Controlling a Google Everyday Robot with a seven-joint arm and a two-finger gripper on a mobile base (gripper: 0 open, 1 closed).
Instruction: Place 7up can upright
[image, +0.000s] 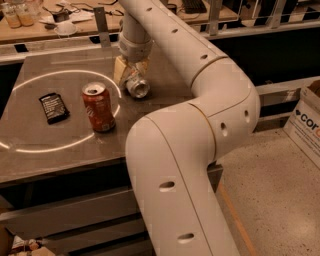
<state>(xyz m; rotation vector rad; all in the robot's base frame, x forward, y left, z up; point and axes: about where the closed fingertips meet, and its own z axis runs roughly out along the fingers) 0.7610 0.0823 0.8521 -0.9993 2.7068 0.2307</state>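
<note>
The 7up can (137, 86), pale silver-white, lies on its side on the dark table (65, 155), its end facing the camera. My gripper (131, 71) is right over the can's far part, down at table level and touching or nearly touching it. The arm comes in from the lower right and arches over the table's right side, hiding the surface there.
A red-orange soda can (98, 107) stands upright left of the 7up can. A black flat packet (53, 107) lies further left. A bright ring of light (30, 148) circles both. A cardboard box (306, 120) stands on the floor at right. A cluttered counter (60, 27) lies behind.
</note>
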